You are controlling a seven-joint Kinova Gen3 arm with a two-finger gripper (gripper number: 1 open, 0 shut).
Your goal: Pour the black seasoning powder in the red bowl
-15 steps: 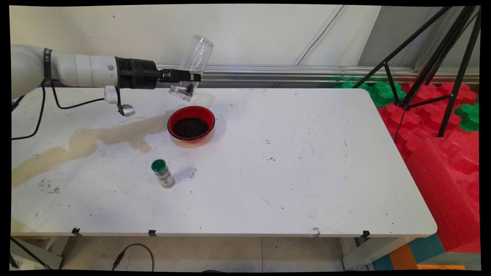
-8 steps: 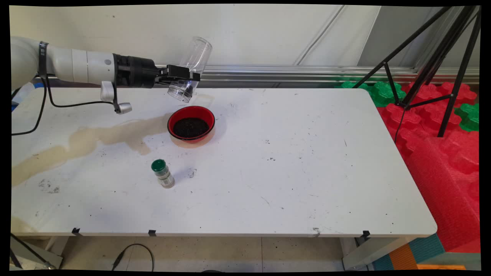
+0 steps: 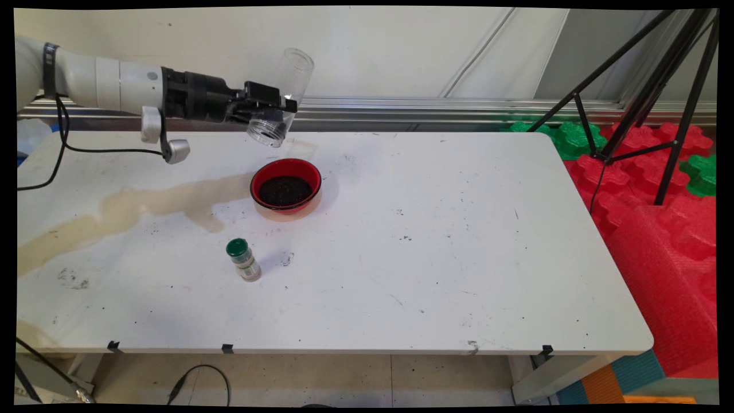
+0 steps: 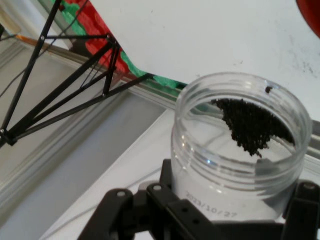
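The black claw pinches around its middle a clear, round plastic jar, tilted mouth-down above the red bowl of dark grains below on the white tabletop; it seems light, smooth, probably slippery.

A clear plastic jar hangs in the air above the far rim of the red bowl, clamped across its lower body by the gripper. It is tilted, its open mouth pointing down and toward the bowl's left side, its closed base up and away. A small clump of dark granules clings inside near the mouth (a printed date shows on the jar's wall in the hand view). The bowl sits flat on the table, filled with the same dark granules. Nearer than the bowl, slightly to its left, stands a small green-capped shaker.
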